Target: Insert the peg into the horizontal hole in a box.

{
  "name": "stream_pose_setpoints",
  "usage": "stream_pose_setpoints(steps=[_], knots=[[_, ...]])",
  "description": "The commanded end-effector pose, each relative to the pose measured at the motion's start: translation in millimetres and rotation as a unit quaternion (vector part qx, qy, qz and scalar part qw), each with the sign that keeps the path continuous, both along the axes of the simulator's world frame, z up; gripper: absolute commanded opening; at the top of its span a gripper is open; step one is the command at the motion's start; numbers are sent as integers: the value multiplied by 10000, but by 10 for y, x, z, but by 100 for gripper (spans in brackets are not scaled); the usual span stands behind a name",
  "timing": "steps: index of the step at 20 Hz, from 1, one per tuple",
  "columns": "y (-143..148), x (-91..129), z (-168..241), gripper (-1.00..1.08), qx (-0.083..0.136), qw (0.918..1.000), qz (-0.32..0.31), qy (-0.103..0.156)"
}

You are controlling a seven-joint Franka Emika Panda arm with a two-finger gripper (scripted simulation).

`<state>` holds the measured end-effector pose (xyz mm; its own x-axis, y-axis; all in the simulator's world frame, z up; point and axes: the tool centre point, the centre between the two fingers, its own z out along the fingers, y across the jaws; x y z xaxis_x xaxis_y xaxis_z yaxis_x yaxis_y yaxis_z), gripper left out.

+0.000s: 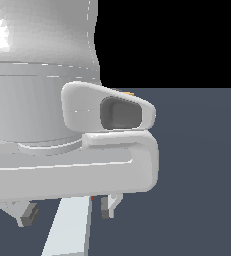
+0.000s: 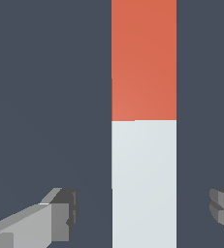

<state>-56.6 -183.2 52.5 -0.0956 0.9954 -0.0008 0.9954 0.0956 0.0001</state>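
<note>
The peg [image 2: 143,145] is seen in the wrist view lying flat on the dark desk surface [image 2: 45,97], directly between the two fingers of the gripper [image 2: 145,215]. The fingers [image 2: 60,215] are spread wide, one on each side of the white part, each standing apart from it with a gap of bare surface between; nothing is held. The long axis of the peg runs crosswise to the line joining the fingers, so a straight closing would meet its two long flanks squarely. The orange-red end lies further along the bar, away from the fingers.

In the exterior view the arm's body fills most of the picture; the white bar [image 1: 72,225] is seen below it, between the two fingertips, and a sliver of orange shows just beside the fingertip toward the exterior view's right.

Only a small tan corner of the box is seen in the exterior view, behind the top of the gripper; its hole is not seen in either picture. No desk edge or corner is in view. Open surface lies on both flanks of the peg. The likely next move is judged to be a lowering and closing on the white part.
</note>
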Motion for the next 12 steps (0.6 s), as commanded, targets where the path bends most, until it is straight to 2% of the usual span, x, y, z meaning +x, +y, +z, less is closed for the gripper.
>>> stream_pose_setpoints(steps=[1,9,10,12], knots=[[-4,-6,-133,100,2,10000,2,4],[-13,7,-321,100,4,10000,8,1],[-13,7,-321,-100,4,10000,8,1],[-13,7,-321,-100,4,10000,8,1]])
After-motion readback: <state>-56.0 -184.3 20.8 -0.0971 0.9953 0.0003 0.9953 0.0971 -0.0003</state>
